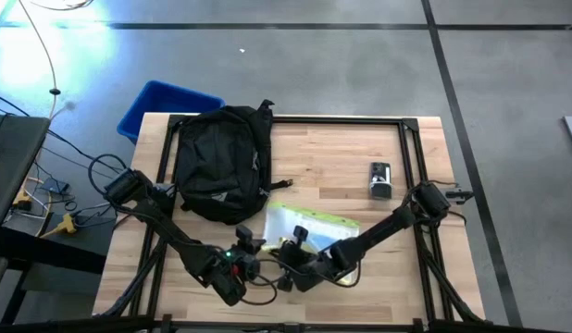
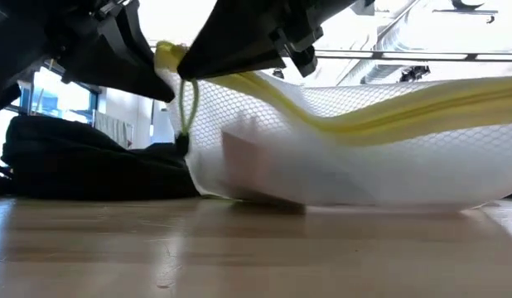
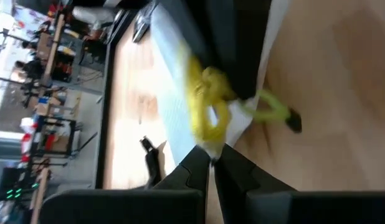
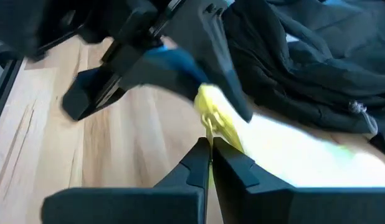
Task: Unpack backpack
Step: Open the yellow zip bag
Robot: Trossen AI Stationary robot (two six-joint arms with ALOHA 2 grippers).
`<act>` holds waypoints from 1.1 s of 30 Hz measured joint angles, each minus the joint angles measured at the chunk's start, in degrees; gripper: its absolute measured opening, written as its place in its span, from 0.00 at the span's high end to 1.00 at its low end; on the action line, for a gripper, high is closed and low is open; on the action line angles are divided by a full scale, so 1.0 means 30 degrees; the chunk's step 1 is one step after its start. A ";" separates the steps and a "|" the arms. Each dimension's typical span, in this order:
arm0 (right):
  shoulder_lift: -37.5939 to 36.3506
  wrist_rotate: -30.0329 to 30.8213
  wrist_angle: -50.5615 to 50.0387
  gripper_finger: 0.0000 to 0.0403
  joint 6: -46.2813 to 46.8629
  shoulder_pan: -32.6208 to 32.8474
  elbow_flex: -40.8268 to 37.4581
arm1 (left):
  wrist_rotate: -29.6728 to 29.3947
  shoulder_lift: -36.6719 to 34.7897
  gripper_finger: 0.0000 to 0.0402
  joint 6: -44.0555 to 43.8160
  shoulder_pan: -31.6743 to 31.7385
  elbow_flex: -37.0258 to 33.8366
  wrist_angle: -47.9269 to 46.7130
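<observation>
- Wooden table with a black frame stands on a grey floor; a blue bin sits just off its far left corner.
- Taking the backpack as landmark: it lies slumped on the table's far left part, with the bin just beyond it.
- On the near side of the backpack, close by, lies a clear mesh pouch with a yellow zip edge, so one item at least is already out.
- Well off to the right of the backpack stands a small grey-and-black object, also out on the wood; what it is I cannot tell.
- The left gripper is near the backpack's near side, fingers pressed together on the pouch's corner by the yellow end.
- The right gripper meets it there, fingers closed on the yellow edge or its pull, as best the wrist view shows.
- My judgement: the unpacking is partly done, and the arms are now busy with the pouch, perhaps opening it.
- Whether the backpack holds anything more cannot be seen; its inside is hidden in every view.
</observation>
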 joint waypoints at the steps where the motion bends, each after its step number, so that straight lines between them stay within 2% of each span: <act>1: -0.0001 0.0000 -0.0345 1.00 0.0442 0.0007 0.0000 | -0.0168 0.0000 1.00 -0.0192 -0.0076 -0.0002 -0.0405; 11: -0.0046 -0.0092 -0.4706 1.00 0.4616 -0.0095 0.0007 | -0.1550 0.0000 1.00 -0.1433 -0.0952 -0.0015 -0.2931; 20: -0.1234 -0.0605 -1.0295 1.00 0.8143 0.0449 0.0007 | -0.1907 0.0000 1.00 -0.9194 -0.0764 -0.0709 -1.0251; 28: -0.1254 -0.3497 -1.7691 1.00 1.2908 0.0909 0.0007 | -0.0884 0.0000 1.00 -1.0901 -0.0255 -0.2040 -1.0930; 31: -0.1247 -0.3752 -2.0670 1.00 1.4860 0.1248 0.0000 | -0.0446 0.0000 1.00 -1.1221 0.0016 -0.2156 -1.0802; 33: -0.1247 -0.3585 -2.1387 1.00 1.5423 0.1470 0.0000 | -0.0454 0.0000 1.00 -1.1339 0.0090 -0.2091 -1.0358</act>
